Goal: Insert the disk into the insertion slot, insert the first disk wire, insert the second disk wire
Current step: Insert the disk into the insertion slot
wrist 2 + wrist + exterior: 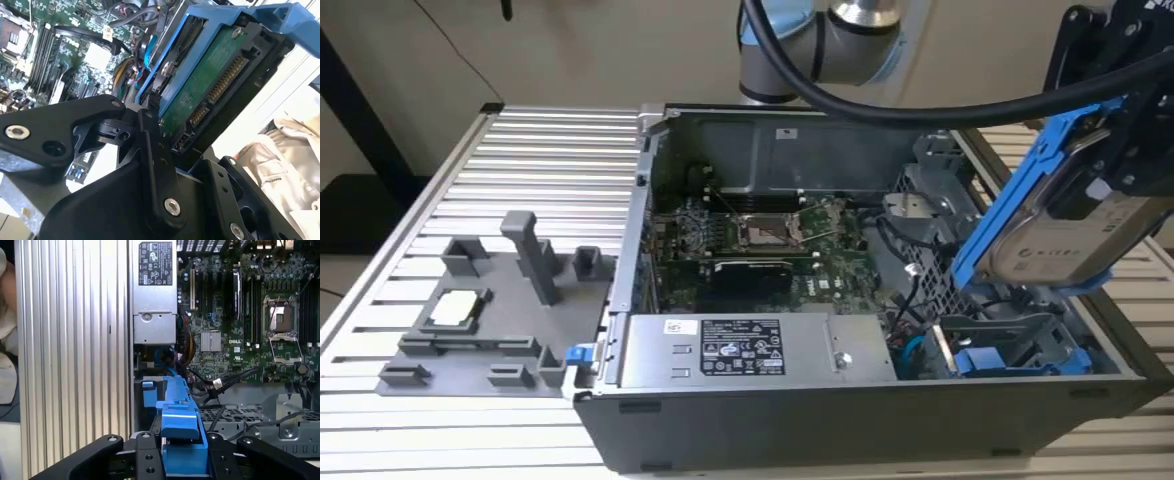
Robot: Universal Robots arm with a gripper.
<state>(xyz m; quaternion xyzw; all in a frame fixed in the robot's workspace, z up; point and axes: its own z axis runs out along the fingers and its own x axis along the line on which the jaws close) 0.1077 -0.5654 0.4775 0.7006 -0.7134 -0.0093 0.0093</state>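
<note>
Aluminium ribs make up the table [520, 150], which carries an open computer case [854, 425] lying on its side. The case holds a green circuit board [761, 240], a silver box with a sticker [734, 350] along its near wall, and the insertion slot [923, 265], a dark cage with a perforated wall, at the exterior view's right. Blue plastic shows low inside that cage. A grey parts tray [480, 320] sits on the table at the exterior view's left. The gripper [1125, 172] hangs over the cage, its jaws closed on the disk [1061, 235], so the disk is in the air and not yet in the cage. The disk's long axis is steeply tilted: its lower end points down toward the cage, just below and nearer, and its upper end rises away to the far right. In the second wrist view the disk's green underside and connector edge [215, 85] face the camera, one black finger [150, 145] pressed on the blue frame.
</note>
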